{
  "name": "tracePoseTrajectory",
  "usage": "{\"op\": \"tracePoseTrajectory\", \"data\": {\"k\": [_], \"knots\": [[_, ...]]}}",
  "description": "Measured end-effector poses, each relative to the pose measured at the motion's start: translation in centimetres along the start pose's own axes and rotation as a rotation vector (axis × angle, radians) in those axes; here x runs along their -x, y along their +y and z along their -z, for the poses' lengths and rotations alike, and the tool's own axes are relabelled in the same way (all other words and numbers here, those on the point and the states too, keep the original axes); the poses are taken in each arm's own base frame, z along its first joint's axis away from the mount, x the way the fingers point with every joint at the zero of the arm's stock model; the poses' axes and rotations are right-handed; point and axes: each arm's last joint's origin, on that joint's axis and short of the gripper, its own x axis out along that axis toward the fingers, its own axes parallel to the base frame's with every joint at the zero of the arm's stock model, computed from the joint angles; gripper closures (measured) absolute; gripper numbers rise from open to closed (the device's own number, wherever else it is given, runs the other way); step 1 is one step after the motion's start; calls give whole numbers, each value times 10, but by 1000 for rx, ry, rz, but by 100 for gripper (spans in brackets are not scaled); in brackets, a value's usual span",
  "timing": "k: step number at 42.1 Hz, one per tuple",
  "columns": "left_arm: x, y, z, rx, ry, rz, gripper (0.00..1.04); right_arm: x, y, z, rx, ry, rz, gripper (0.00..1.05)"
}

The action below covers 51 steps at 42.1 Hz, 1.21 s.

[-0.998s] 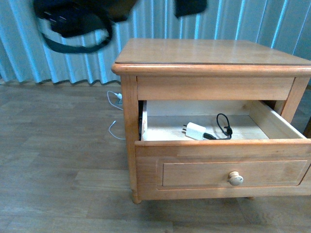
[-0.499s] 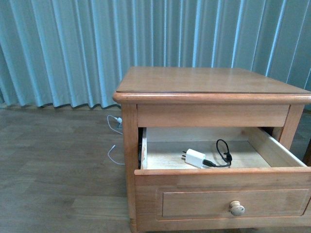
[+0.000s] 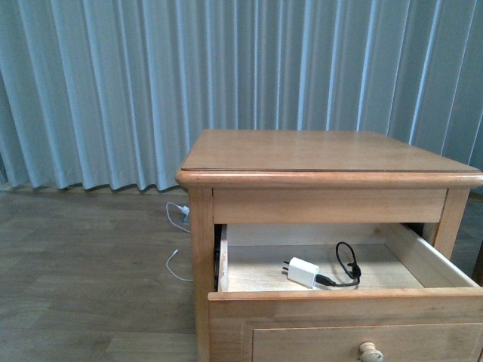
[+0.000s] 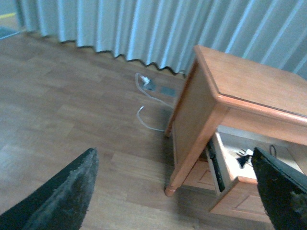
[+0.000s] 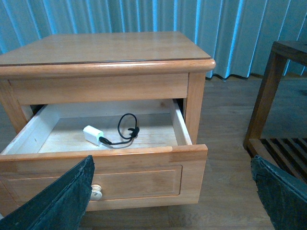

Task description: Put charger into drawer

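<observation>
The drawer of the honey-coloured nightstand stands pulled open, its round pale knob at the front view's lower edge. The white charger lies on the drawer's pale floor, its looped black cable beside it. Neither gripper shows in the front view. In the right wrist view my right gripper is open and empty, in front of and above the drawer front, with the charger inside. My left gripper is open and empty, over the floor beside the nightstand's left side; the charger shows partly.
The nightstand's fixed top rail sits above the open drawer. A thin white cable lies on the wood floor by the curtain. A dark wooden frame stands to the nightstand's right.
The dark arms at the top of the front view have left it. The nightstand now sits lower in the frame. The charger and the open drawer have not moved.
</observation>
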Motion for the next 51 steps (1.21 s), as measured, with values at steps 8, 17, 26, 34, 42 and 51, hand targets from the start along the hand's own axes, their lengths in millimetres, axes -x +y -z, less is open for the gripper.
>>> {"op": "tracePoseTrajectory", "data": {"k": [8,17,26,34,42,51], "knots": [[-1,8,22,-163,-47,77,39,0,0,0,0,0,0,8],[-3,15,55,-209,-38,76,88,0,0,0,0,0,0,8],[-4,20,74,-217,-36,75,101,0,0,0,0,0,0,8],[-4,21,82,-218,-35,75,101,0,0,0,0,0,0,8],[-5,23,87,-218,-36,75,101,0,0,0,0,0,0,8],[-5,24,92,-218,-34,75,101,0,0,0,0,0,0,8]]}}
